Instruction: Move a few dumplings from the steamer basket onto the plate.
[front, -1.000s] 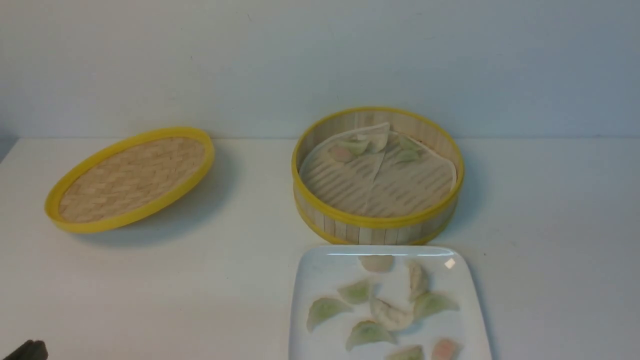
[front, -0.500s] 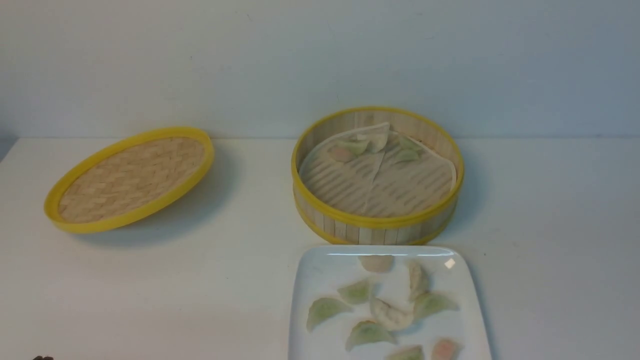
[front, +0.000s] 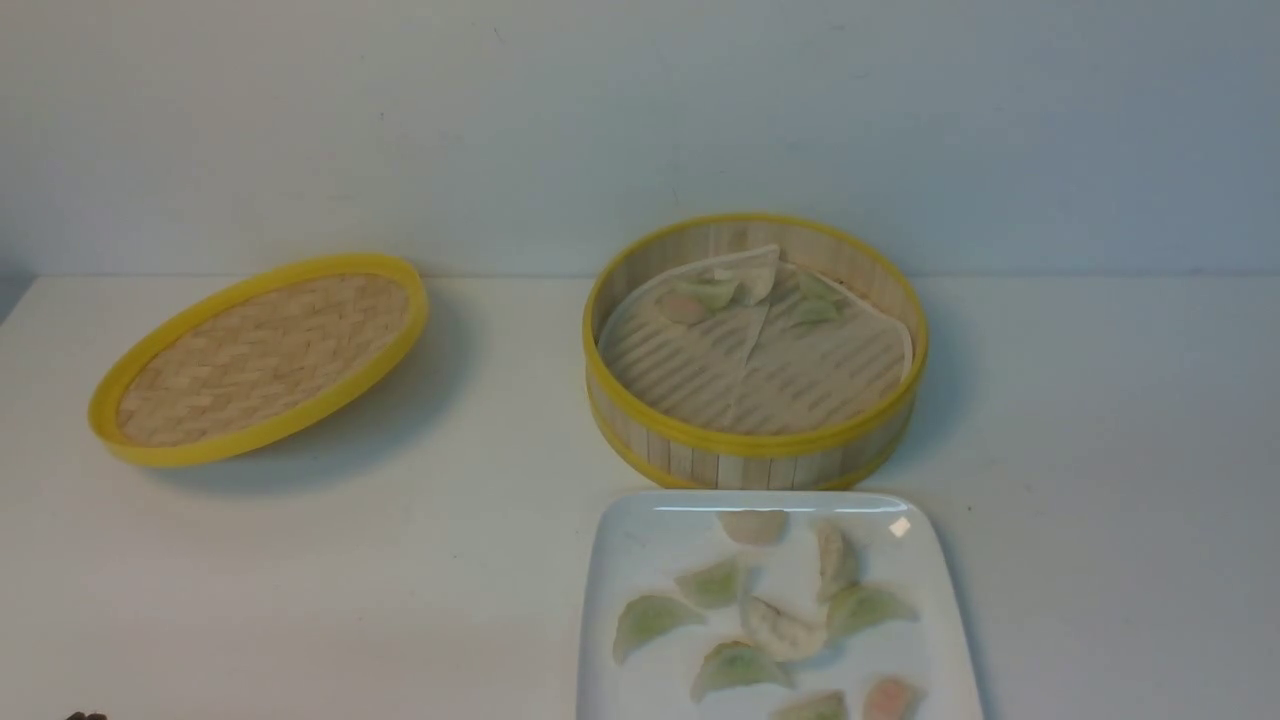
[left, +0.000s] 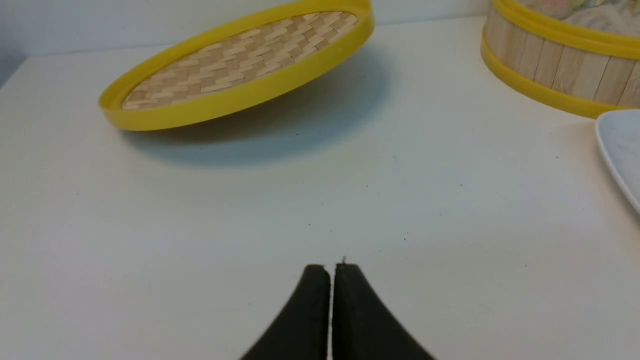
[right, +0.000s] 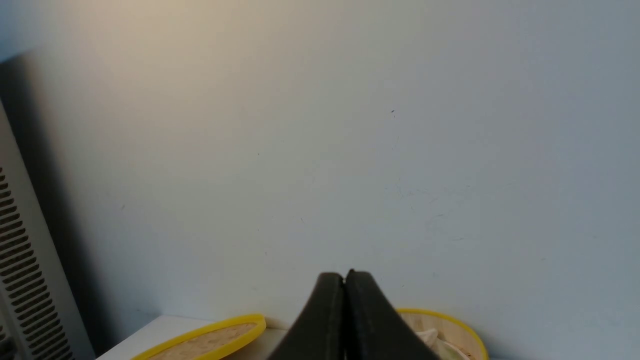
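The steamer basket stands mid-table with a few dumplings left at its back on the white liner. In front of it the white plate holds several dumplings, green, whitish and pinkish. My left gripper is shut and empty, low over bare table near the front left, well clear of the basket and the plate. My right gripper is shut and empty, raised and facing the wall, with the basket rim below it. Only a dark speck of the left arm shows in the front view.
The woven yellow-rimmed lid lies tilted on the table at the left, also in the left wrist view and right wrist view. A pale wall closes the back. A grey slotted panel stands at the far left.
The left arm's dark tip has drawn back toward the front left corner of the front view, almost out of sight. Basket, plate and dumplings have not moved.
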